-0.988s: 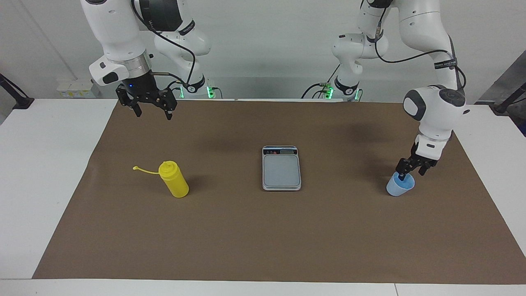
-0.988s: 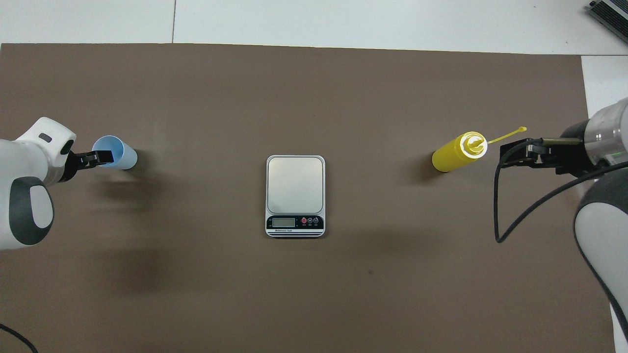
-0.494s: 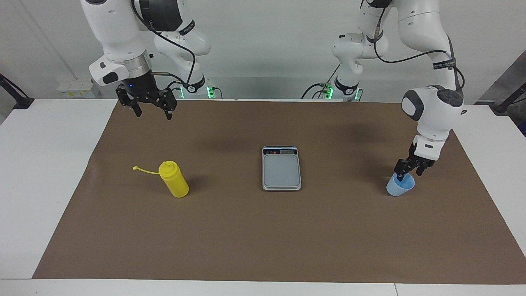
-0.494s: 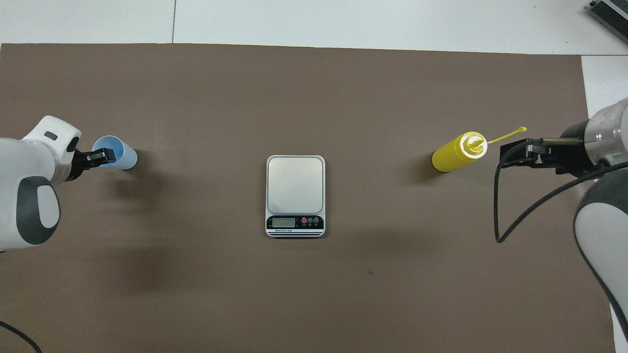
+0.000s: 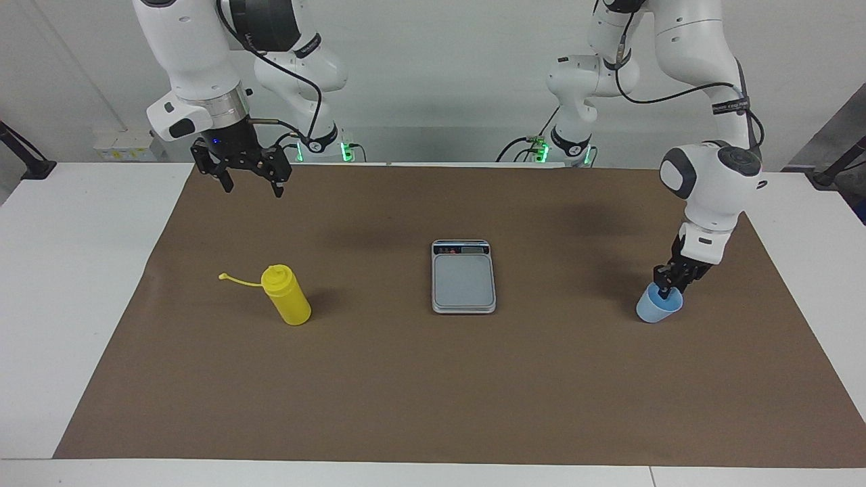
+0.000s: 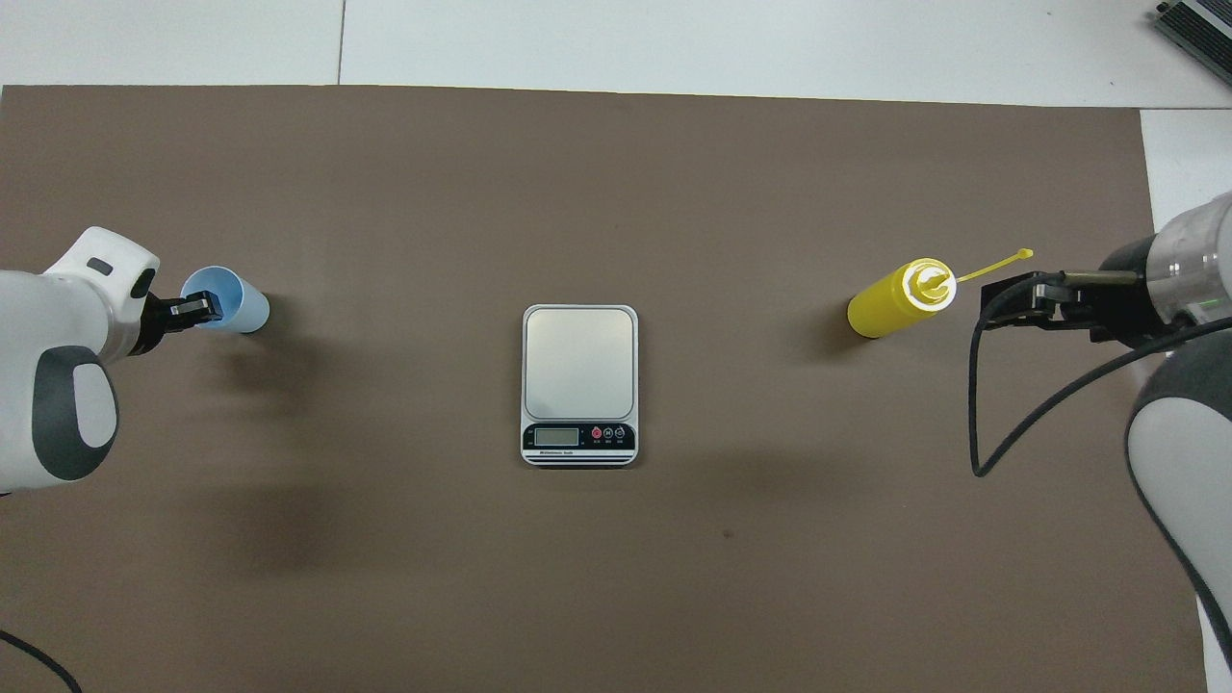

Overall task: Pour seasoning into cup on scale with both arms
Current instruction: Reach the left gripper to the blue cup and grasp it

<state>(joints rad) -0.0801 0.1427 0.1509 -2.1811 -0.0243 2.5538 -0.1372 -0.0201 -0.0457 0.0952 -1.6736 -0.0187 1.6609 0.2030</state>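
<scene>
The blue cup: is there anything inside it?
One finger of the left gripper dips inside the cup at its rim. The rest of the inside looks empty; the bottom under that finger is covered.

A brown mat (image 5: 433, 379) covers the white surface (image 5: 74, 270). The scale (image 5: 463, 277) lies at the mat's middle. The yellow seasoning bottle (image 5: 287, 295) stands toward the right arm's end, its cap strap pointing outward. The right gripper (image 5: 247, 181) hangs high with jaws spread. At the other end, the left gripper (image 5: 670, 289) is closing on the rim of the blue cup (image 5: 656, 308), which stands on the mat.
</scene>
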